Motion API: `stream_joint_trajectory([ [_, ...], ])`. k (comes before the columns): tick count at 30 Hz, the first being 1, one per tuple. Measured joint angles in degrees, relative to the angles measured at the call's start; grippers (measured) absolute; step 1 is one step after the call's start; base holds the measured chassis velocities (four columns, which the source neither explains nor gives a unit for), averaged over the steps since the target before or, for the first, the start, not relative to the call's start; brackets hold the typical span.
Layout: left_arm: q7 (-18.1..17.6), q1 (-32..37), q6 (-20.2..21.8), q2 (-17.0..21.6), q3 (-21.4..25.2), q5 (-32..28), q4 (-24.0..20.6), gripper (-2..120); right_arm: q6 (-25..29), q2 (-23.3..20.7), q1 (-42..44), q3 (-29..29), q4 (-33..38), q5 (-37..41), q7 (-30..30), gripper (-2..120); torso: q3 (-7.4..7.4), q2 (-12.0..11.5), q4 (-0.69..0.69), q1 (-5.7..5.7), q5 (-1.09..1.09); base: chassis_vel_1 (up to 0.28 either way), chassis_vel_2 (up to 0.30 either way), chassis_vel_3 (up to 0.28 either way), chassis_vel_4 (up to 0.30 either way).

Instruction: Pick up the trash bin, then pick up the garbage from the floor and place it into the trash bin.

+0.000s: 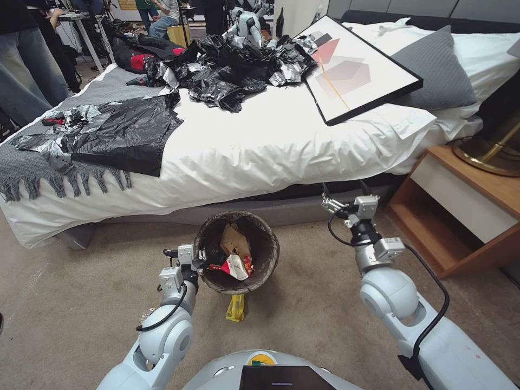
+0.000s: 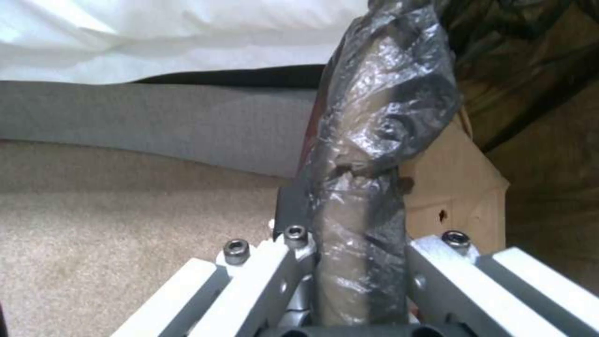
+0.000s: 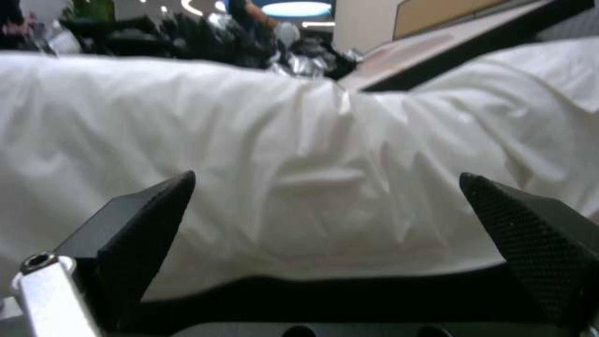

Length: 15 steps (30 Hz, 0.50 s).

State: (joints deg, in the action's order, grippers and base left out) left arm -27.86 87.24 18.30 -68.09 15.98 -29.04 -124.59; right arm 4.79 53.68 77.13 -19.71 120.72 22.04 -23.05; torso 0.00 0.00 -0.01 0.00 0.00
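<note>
While the left gripper (image 1: 201, 259) clamps its bag-lined rim, the trash bin (image 1: 262, 265) holds wrappers; right gripper (image 1: 342, 196) spread.

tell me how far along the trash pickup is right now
Done: the left gripper is shut on the lined rim of the trash bin, and a brown paper bag and a red-and-white wrapper already lie inside. In hand: just the bin; the right gripper is open and empty, raised near the bed. Left: a yellow wrapper lies on the carpet beside the bin.
</note>
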Motion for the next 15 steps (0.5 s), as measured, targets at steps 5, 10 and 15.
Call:
stream_joint_trajectory([
  [5, 0.0, 0.3, -0.3, 0.1, 0.4, 0.3, -0.2, 2, 1.2, 1.7, 2.0, 0.8, -2.6, -3.2, 0.0, 100, 0.0, 0.0, 0.01, 0.0, -0.01, 0.0, 0.0, 0.0, 0.0],
  [10, 0.0, 1.1, -0.7, 0.1, 1.3, 0.5, -0.9, 2, 2.6, 3.3, 3.8, 2.9, -5.0, -7.2, 0.4, 100, 0.0, 0.0, 0.01, 0.0, 0.0, 0.0, 0.0, 0.0, 0.0],
  [15, 0.1, 1.3, -0.8, 0.2, 1.4, 0.5, -1.1, 2, 3.1, 3.7, 4.9, 3.5, -5.6, -8.4, 0.6, 100, 0.0, 0.0, 0.0, 0.0, -0.01, 0.0, 0.0, 0.0, 0.0],
])
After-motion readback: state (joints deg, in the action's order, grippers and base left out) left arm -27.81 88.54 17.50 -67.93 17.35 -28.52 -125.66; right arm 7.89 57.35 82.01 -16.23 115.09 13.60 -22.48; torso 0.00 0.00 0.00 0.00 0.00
